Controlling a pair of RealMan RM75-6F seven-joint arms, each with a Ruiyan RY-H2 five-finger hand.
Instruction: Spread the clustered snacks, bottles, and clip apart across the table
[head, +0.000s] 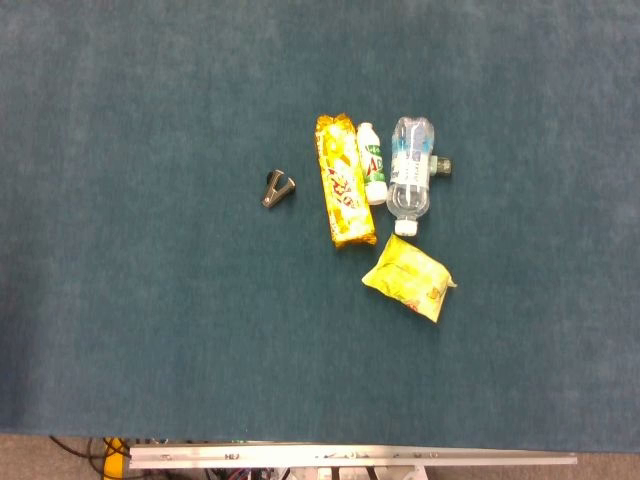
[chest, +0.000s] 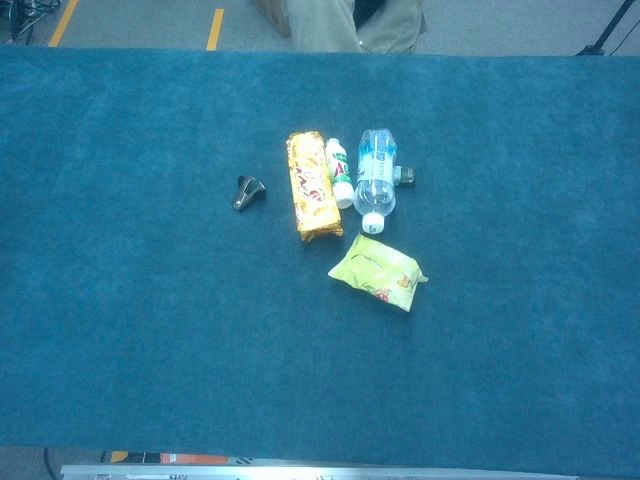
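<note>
A long yellow snack pack lies lengthwise near the table's middle. A small white bottle with a green label lies right beside it. To its right lies a clear water bottle, cap toward me, with a small dark object at its right side. A yellow snack bag sits just in front of the bottles. A black clip lies apart to the left. Neither hand shows in either view.
The teal cloth table stretches wide on all sides of the cluster. A metal rail runs along the near edge. A person's legs stand beyond the far edge.
</note>
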